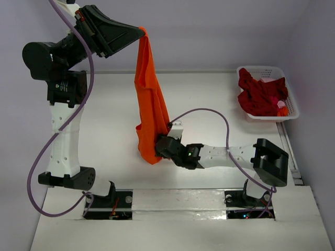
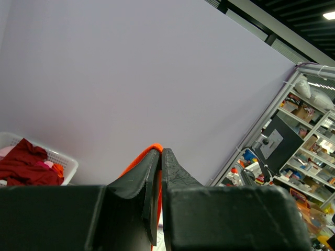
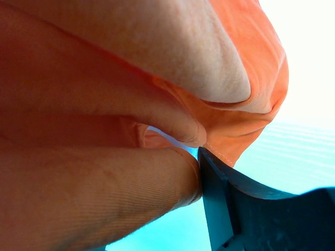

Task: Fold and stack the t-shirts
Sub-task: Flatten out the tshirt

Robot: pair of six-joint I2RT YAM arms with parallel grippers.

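The left gripper (image 1: pixel 142 32) is pressed tight on the top of the orange shirt (image 1: pixel 151 99). It holds the shirt high up, at about 11 o'clock in the top view. The shirt hangs down from it in a long bunch, and its bottom end is near the middle of the table (image 1: pixel 104 115).

The right gripper (image 1: pixel 161 147) is at the low end of the shirt, on its 3 o'clock side. Orange cloth sits right against one dark finger (image 3: pixel 222 209). I cannot tell if this hand is pinching the cloth or only touching it.

To do this step well, I think the right hand should grab just one edge near the hem, not a thick lump. Then both hands can pull the shirt wide and lay it flat.

The red shirt (image 1: pixel 259 94) lies bunched up in the white basket (image 1: pixel 267 118) at 2 o'clock. It is not folded yet.

The table is white and smooth. The wall (image 1: pixel 209 31) behind is pale purple. Shelves (image 2: pixel 309 157) full of stuff show past the wall's edge.
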